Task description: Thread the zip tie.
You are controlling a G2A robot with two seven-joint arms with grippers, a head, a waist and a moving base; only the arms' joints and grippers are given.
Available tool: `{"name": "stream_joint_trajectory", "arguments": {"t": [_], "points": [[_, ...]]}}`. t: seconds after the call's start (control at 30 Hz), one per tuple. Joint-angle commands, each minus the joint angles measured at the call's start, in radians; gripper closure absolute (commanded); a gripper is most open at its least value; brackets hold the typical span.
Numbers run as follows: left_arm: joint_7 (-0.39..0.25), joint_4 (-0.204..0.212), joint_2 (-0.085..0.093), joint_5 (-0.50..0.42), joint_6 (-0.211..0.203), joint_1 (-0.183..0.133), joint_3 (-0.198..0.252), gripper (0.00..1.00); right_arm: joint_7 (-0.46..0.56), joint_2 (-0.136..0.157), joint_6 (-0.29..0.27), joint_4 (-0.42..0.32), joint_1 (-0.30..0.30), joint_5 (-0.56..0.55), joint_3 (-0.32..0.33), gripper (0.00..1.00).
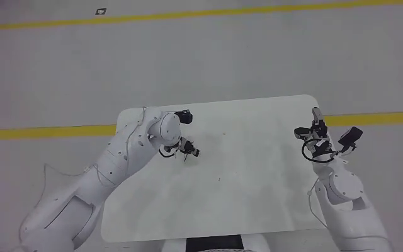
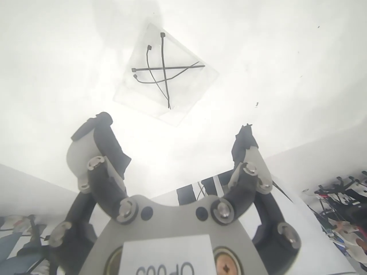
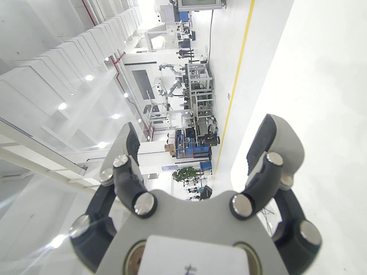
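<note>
Left wrist view gives you the best look: four thin black zip ties [image 2: 163, 71] lie crossed in a loose pile on a clear square sheet [image 2: 197, 92]. The sheet is flat on the white table [image 1: 252, 189], in its left half, right under the left gripper [image 2: 172, 124]. That gripper hangs above them with its jaws spread wide and nothing in them. The right gripper [image 3: 199, 123] is off at the table's right edge, also wide open and empty, and it's pointing out into the room.

Each tie is a skinny strap with a small blocky head at one end. Two look pretty straight and two are bowed.

My guess is they'll be super light, springy rather than floppy, and slick, and since they're lying flat there's not much to pinch. I'd go for a head end, since it's the thickest bit, or a spot where a bowed strap might sit a little proud of the sheet. Because they overlap, lifting one will probably drag the others, and the sheet may skate too.
</note>
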Motion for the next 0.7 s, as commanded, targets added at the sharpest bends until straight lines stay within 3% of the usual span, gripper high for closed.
{"name": "stream_joint_trajectory", "arguments": {"t": [0.0,0.07,0.13,0.17,0.33,0.67], "points": [[0.0,0.0,0.0,0.0,0.0,0.0,0.0,0.0,0.0,0.0,0.0,0.0,0.0,0.0,0.0,0.0],[0.001,-0.011,0.0,0.053,-0.001,-0.006,0.02,0.0,0.0,0.0,0.0,0.0,0.0,0.0,0.0,0.0],[0.0,-0.018,-0.004,0.096,0.055,-0.016,0.058,0.0,0.0,0.0,0.0,0.0,0.0,0.0,0.0,0.0],[0.0,-0.017,-0.007,0.105,0.055,-0.028,0.075,0.0,0.0,0.0,0.0,0.0,0.0,0.0,0.0,0.0],[0.0,0.051,-0.026,0.066,0.055,-0.105,0.176,0.0,0.0,0.0,0.0,0.0,0.0,0.0,0.0,0.0],[0.023,0.048,-0.028,0.053,0.053,-0.105,0.178,0.0,0.0,0.0,0.0,0.0,0.0,0.0,0.0,0.0]]}}
